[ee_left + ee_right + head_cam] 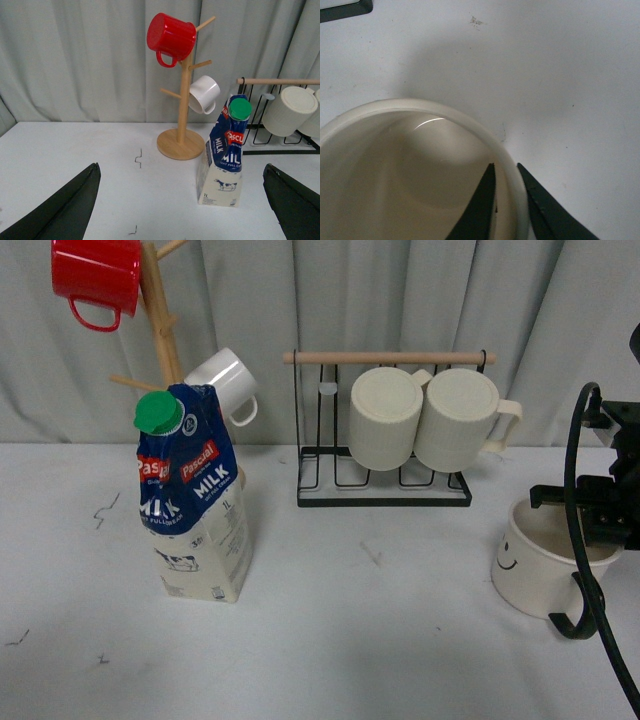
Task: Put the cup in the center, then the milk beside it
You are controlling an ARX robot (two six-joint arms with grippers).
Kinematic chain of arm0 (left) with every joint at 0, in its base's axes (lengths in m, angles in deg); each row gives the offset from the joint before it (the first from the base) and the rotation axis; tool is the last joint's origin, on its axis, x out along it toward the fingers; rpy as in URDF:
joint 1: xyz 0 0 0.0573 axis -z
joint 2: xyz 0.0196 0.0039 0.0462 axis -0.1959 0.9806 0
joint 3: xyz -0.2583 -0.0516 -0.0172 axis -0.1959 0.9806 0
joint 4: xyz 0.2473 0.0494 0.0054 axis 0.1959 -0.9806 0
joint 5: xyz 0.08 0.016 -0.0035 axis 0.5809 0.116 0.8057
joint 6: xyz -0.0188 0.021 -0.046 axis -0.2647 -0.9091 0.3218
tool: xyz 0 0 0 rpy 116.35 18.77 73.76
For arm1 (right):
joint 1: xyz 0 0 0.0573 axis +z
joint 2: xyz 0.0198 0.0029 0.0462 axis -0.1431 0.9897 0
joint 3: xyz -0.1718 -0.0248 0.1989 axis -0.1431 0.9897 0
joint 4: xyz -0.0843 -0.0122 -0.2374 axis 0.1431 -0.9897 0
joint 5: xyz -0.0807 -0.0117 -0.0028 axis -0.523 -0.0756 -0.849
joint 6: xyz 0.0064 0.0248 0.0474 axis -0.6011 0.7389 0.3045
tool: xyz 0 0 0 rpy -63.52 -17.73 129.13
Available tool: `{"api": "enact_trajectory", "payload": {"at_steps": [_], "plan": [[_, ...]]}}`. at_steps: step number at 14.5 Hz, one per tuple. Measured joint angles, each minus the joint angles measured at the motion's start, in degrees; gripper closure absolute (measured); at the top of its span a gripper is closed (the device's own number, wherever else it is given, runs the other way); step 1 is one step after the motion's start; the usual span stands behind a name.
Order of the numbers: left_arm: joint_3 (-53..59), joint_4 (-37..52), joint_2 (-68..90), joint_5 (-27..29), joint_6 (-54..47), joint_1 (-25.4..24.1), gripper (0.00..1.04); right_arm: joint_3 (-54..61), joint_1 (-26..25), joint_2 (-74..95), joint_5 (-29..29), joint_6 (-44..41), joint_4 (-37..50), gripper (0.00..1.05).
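Observation:
The cup (540, 565), a large cream mug with a black smiley face and a dark handle, stands at the right side of the table. My right gripper (506, 172) is closing on the cup's rim (512, 165), one finger inside and one outside. The milk (195, 495), a carton with a blue top and green cap, stands upright at the left. It also shows in the left wrist view (225, 160). My left gripper (182, 187) is open and empty, well short of the milk.
A wooden mug tree (165, 330) with a red mug (97, 275) and a small white mug (225, 380) stands behind the milk. A black wire rack (385, 475) with two ribbed cream mugs (425, 415) is at the back. A grey curtain hangs behind.

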Motion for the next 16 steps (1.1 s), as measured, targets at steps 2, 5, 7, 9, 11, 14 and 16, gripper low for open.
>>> {"api": "enact_trajectory", "payload": {"at_steps": [2, 5, 7, 9, 11, 14, 16], "plan": [[0.0, 0.0, 0.0, 0.02, 0.0, 0.0, 0.07, 1.27, 0.44, -1.88, 1.55, 1.03, 0.83, 1.02], [0.0, 0.0, 0.0, 0.0, -0.02, 0.0, 0.07, 6.01, 3.32, -8.63, 3.04, 1.86, 0.98, 1.02], [0.0, 0.0, 0.0, 0.02, -0.02, 0.0, 0.07, 7.26, 6.88, -11.76, 3.63, 3.76, 2.47, 1.02], [0.0, 0.0, 0.0, 0.0, -0.02, 0.0, 0.07, 7.37, 9.03, -11.58, 3.98, 5.7, 2.93, 1.02], [0.0, 0.0, 0.0, 0.0, -0.02, 0.0, 0.07, 7.48, 10.47, -10.82, 4.02, 7.54, 3.8, 1.02], [0.0, 0.0, 0.0, 0.0, -0.02, 0.0, 0.07, 7.45, 11.63, -8.04, 3.63, 10.32, 4.37, 1.02], [0.0, 0.0, 0.0, 0.0, -0.02, 0.0, 0.07, 7.1, 12.0, -6.47, 3.19, 13.0, 5.44, 1.02]]}}
